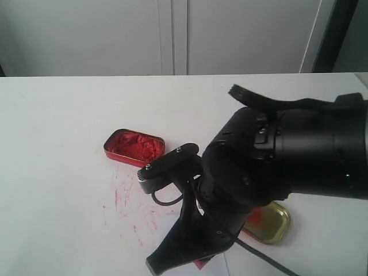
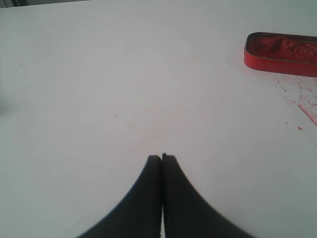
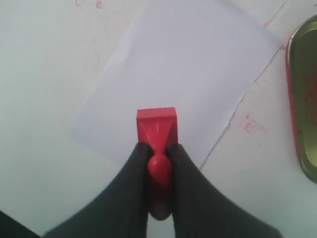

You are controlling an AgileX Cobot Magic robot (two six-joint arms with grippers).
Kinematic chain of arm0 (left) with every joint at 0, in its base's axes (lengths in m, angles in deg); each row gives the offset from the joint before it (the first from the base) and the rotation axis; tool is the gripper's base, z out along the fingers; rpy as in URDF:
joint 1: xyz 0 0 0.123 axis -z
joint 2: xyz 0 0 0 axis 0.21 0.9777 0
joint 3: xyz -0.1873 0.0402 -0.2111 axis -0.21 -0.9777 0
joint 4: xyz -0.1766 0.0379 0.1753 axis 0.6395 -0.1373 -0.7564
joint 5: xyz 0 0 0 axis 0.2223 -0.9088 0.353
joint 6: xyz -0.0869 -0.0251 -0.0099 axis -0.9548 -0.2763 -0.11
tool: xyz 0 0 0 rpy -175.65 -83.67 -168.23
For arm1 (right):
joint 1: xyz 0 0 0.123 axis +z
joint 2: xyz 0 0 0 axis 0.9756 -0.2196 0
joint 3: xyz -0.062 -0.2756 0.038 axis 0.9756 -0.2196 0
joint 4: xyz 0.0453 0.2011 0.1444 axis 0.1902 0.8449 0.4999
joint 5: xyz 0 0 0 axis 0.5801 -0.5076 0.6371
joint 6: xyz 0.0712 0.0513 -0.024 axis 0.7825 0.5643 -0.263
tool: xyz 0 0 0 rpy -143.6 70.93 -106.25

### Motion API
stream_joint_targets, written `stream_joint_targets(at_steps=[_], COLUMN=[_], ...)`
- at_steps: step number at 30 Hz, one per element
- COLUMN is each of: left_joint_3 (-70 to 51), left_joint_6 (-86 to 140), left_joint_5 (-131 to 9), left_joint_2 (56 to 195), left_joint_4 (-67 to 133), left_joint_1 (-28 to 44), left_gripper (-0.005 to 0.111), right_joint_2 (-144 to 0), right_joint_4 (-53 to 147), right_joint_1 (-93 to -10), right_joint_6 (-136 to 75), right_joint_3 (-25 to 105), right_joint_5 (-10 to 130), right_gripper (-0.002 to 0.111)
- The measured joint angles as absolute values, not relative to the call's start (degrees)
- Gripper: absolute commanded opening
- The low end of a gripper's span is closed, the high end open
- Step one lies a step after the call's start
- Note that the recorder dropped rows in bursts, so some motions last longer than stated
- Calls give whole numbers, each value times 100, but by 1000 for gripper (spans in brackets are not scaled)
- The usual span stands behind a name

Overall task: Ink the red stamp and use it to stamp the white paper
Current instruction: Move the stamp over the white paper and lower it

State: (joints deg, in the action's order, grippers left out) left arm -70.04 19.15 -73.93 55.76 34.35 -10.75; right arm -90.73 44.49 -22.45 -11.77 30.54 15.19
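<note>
My right gripper is shut on the knob of the red stamp, whose square base points at the white paper just beyond it; contact with the sheet cannot be told. In the exterior view the right arm hides most of this, with only a sliver of the stamp and a corner of the paper showing at the bottom edge. My left gripper is shut on nothing above bare table, well away from the red ink tin.
The open red ink tin lies left of the right arm. The gold lid with a red smear sits to its right, also the gold lid beside the paper. Red ink specks mark the white table.
</note>
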Motion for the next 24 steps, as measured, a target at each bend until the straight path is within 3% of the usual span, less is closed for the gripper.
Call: stream_joint_targets(at_steps=[12, 24], left_joint_3=[-7004, -7004], left_joint_6=[1915, 1915], left_joint_5=[-7393, -7393], left_joint_2=[5576, 5576], left_joint_4=[3435, 3435], left_joint_1=[-1075, -1075], left_gripper=[0, 0], right_joint_2=[-9763, -10249], right_joint_4=[3827, 3783], right_joint_1=[-2245, -2245], right_joint_6=[-580, -557], right_joint_3=[3054, 3689], right_joint_5=[2360, 1980], right_gripper=[0, 0])
